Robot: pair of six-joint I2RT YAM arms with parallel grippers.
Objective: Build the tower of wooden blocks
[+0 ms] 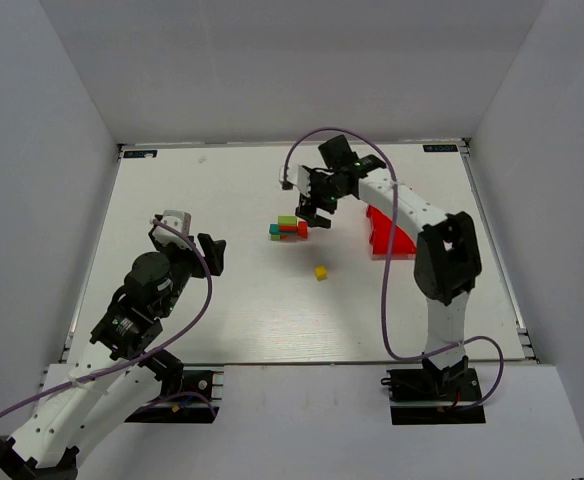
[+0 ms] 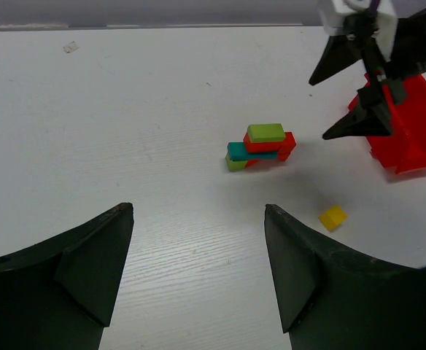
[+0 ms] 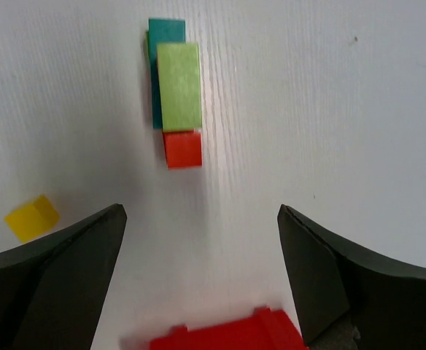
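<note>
One flat lime bar caps the wood block tower

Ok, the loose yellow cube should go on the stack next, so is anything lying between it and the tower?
Nothing visible: only bare table lies between the yellow cube and the wood block tower. The red bin sits off to one side, and the open right gripper hangs clear of that line.
</note>
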